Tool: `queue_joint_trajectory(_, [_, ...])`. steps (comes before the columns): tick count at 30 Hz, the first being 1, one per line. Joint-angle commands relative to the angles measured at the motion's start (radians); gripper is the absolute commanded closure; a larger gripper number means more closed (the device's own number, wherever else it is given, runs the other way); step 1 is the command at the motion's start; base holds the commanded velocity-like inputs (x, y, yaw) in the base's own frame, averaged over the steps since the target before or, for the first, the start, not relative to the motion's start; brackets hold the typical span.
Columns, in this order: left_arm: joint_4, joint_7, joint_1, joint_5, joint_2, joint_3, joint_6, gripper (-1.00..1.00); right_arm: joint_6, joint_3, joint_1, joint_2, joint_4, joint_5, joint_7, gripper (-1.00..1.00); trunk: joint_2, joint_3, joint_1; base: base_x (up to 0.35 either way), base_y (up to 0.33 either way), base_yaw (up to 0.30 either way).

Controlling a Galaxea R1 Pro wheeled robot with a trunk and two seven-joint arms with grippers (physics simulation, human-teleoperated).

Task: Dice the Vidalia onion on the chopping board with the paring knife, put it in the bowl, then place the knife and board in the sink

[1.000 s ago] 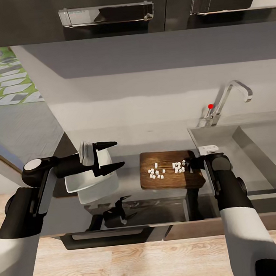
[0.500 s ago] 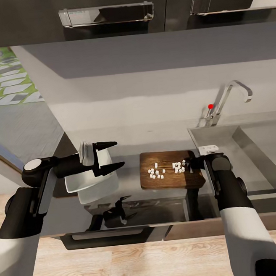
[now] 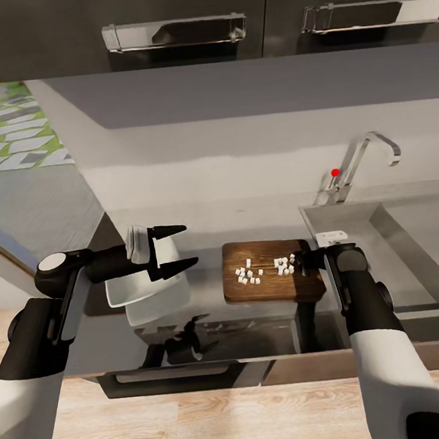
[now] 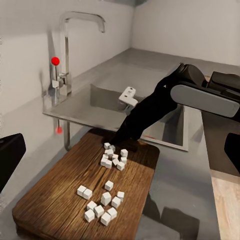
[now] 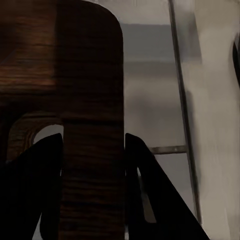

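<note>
At the left of the head view, the left gripper (image 3: 172, 249) hovers with its two dark fingers spread wide and nothing between them, just above the white bowl (image 3: 150, 297) on the dark countertop (image 3: 258, 340). In the centre lies the chopping board (image 3: 272, 279), carrying two small clusters of diced onion (image 3: 265, 270). At the board's right end, the right gripper (image 3: 303, 261) has its fingers clamped on either side of the board's edge. The sink (image 3: 411, 255) occupies the right of the frame.
</note>
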Motion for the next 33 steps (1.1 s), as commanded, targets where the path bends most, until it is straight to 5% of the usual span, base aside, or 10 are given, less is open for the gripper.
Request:
queue_joint_trajectory(1, [0.000,0.000,-0.001,0.006,0.001,-0.001,0.010,-1.00,0.003,-0.002,-0.001,0.001,-0.001,0.009,0.011,1.00,-0.002,0.000,0.001,0.000,0.000,0.103])
queue_joint_trajectory(15, [0.000,0.000,-0.001,0.006,0.001,-0.001,0.010,-1.00,0.003,-0.002,-0.001,0.001,-0.001,0.009,0.011,1.00,-0.002,0.012,0.001,0.000,0.000,0.199])
queue_joint_trajectory(33, [0.000,0.000,-0.001,0.006,0.001,-0.001,0.010,-1.00,0.003,0.001,-0.001,0.001,-0.004,0.011,0.008,1.00,-0.002,0.012,0.001,0.000,0.000,0.009])
